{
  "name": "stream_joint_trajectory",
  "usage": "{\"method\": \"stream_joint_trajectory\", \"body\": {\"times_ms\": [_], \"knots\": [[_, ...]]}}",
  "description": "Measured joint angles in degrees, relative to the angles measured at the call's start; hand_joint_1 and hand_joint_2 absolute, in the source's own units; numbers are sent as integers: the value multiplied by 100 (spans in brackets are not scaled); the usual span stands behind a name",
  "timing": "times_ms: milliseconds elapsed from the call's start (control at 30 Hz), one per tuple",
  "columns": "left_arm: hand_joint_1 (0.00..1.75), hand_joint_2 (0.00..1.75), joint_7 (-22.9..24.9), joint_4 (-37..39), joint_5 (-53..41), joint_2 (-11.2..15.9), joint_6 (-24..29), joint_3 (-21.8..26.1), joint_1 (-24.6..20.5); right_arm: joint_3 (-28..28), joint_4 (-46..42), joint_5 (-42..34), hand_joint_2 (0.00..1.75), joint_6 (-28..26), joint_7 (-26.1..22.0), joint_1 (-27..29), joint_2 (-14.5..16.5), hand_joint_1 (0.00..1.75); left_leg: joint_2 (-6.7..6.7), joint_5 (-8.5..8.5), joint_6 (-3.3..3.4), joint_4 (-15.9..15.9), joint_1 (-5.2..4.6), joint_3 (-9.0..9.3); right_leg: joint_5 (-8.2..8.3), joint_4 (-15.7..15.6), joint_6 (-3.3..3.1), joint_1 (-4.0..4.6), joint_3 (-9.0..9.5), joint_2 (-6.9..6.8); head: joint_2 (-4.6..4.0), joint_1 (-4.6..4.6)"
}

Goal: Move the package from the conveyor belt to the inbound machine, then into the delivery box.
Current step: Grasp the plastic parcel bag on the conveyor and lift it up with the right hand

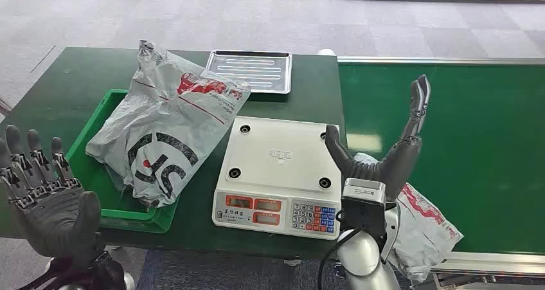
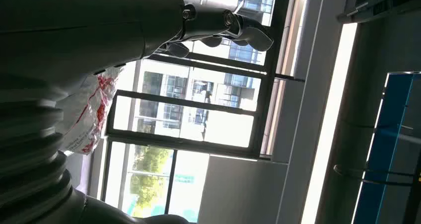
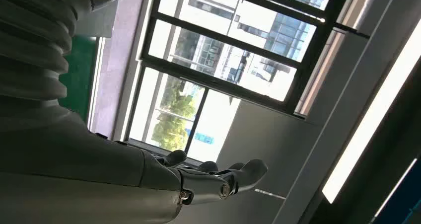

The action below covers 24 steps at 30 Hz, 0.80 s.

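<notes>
Package (image 1: 421,229) on conveyor belt (image 1: 475,142), near edge, beneath right robot hand (image 1: 385,155), spread and empty like left robot hand (image 1: 48,193); risk: slippery film escaping grasp.

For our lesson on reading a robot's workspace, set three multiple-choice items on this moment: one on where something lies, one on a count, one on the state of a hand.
1. Where does the larger package lie?
A. in the green bin
B. on the scale
C. on the metal tray

2. How many plastic packages show in the head view?
A. one
B. two
C. three

3. What is the right hand doing?
A. gripping a package
B. pressing the scale's keys
C. raised and open, holding nothing

Answers: 1 A, the bag rests across the bin, left of the scale. 2 B, one in the bin and a smaller package on the conveyor belt. 3 C, its fingers are spread above the belt with nothing between them.
</notes>
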Motion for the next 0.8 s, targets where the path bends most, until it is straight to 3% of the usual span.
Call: {"method": "stream_joint_trajectory", "body": {"times_ms": [200, 300, 367, 467, 567, 633, 800], "knots": [[0, 175, 4, 0, 0, 0, -1, 0, 0, -64, 0, 26, 175, -17, 20, 28, -7, 0, 0, 0, 0, 0, 0, 0, 0, 0, 0, 0, 0, 1, 0, 0], [0, 175, 15, -1, -5, 0, -5, 0, 0, -125, 0, 573, 175, -63, 299, 49, 5, 0, 0, 0, 0, 0, 0, 1, 0, 0, 0, 0, 0, 0, 0, 0], [0, 175, 31, -9, -16, -1, 4, 0, 7, -297, 4, 1830, 175, 35, 1072, 73, 62, 0, -1, -1, 0, 0, 0, 0, 0, 0, 0, 0, 0, 0, 0, 0], [0, 175, 63, -76, -38, -11, 53, 7, 74, -744, 98, 3908, 175, 972, 3059, 42, 89, 0, -2, -5, 4, 0, 0, 0, -2, 0, 0, 0, 3, -1, 0, 0], [0, 175, 103, -179, -48, -26, 99, 28, 183, -1146, 468, 4366, 175, 2191, 4610, -79, -92, 0, -4, -7, 8, 1, 0, -1, -4, 0, 2, -7, 5, -8, 0, 1], [0, 175, 122, -229, -48, -30, 107, 35, 244, -1423, 788, 4345, 175, 2571, 4975, -142, -188, 0, -10, -7, 9, 1, -2, -1, -2, 0, 4, -12, 6, -11, 0, 0], [0, 175, 120, -256, -34, -34, 106, 67, 368, -2203, 1606, 4369, 175, 2741, 4988, -338, -388, 0, -23, -8, 10, 2, -8, -1, -3, -1, 6, -12, 9, -20, 0, 1]]}}
